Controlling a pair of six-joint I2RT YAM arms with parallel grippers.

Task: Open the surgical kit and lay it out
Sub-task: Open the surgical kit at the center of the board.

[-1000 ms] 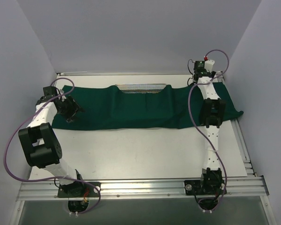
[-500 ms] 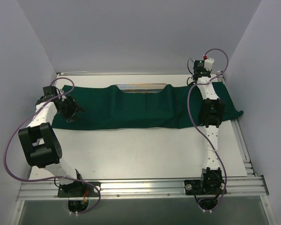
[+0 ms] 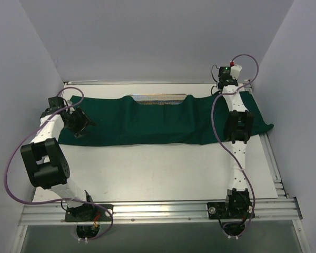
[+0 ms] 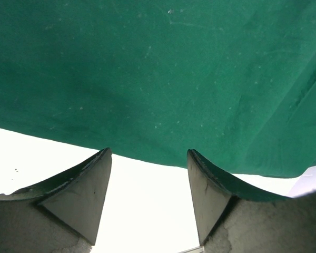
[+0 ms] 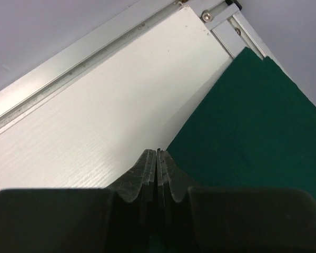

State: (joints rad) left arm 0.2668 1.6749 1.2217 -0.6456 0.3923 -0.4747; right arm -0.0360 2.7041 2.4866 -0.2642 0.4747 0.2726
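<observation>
The dark green cloth wrap (image 3: 147, 124) lies spread along the far half of the table (image 3: 147, 168), with the wire-mesh tray (image 3: 160, 98) showing at its far edge. At the cloth's far right corner the right hand (image 5: 157, 156) is pressed together; whether it caught fabric is unclear. The left hand (image 4: 148, 153) hangs apart over the near left edge. An empty pinch would lift nothing, and a hard pull could drag the tray. Since a second ago only the right hand has closed.

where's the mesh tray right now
Top view: the mesh tray lies at the far middle of the table, mostly hidden under the green cloth, only its far rim showing.
</observation>
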